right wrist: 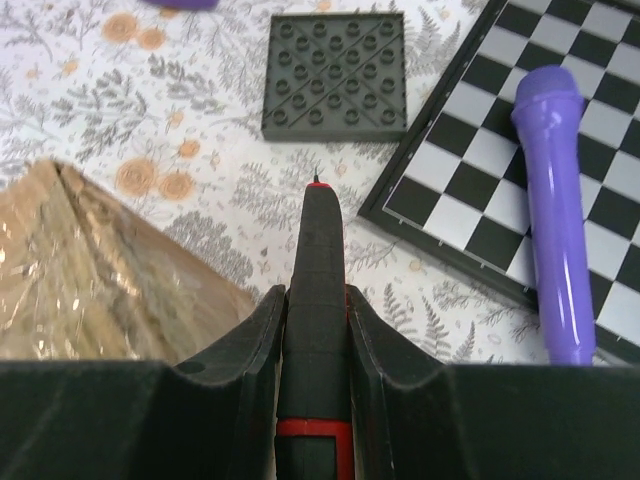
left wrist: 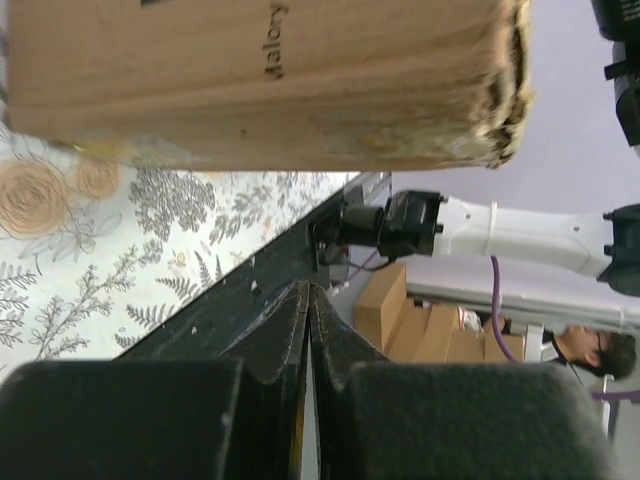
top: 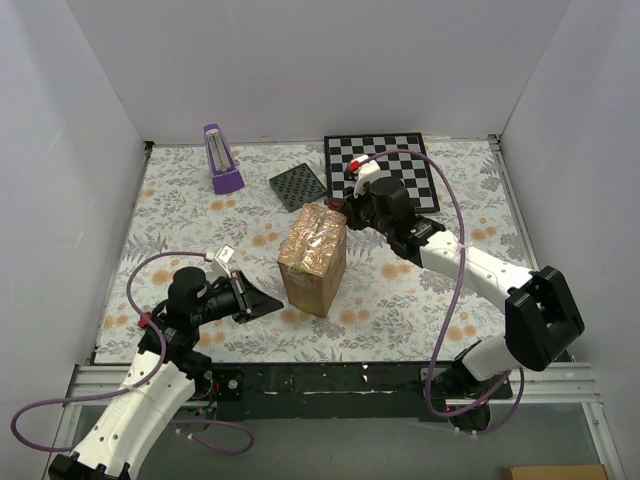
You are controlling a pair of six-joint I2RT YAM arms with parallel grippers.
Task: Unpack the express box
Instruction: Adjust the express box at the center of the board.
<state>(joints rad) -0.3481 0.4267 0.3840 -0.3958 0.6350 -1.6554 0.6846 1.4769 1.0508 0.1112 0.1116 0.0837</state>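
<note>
Left end effector (left wrist: pixel 307 300), closed, faces express box (left wrist: pixel 260 80) printed "Malo…"; right end effector (right wrist: pixel 316 295) clamps black tool (right wrist: pixel 317 225).

The express box (top: pixel 313 258) is showing brown under glossy tape; the tablecloth (top: pixel 180 215) is carrying grey ferns and orange blooms, the chessboard (top: pixel 385 170) black-and-white checks, the pen-shaped tool (right wrist: pixel 315 300) black with a red band.

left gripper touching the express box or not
Apart. The left wrist view shows the shut left gripper short of the express box, with patterned tablecloth visible between them.
</note>
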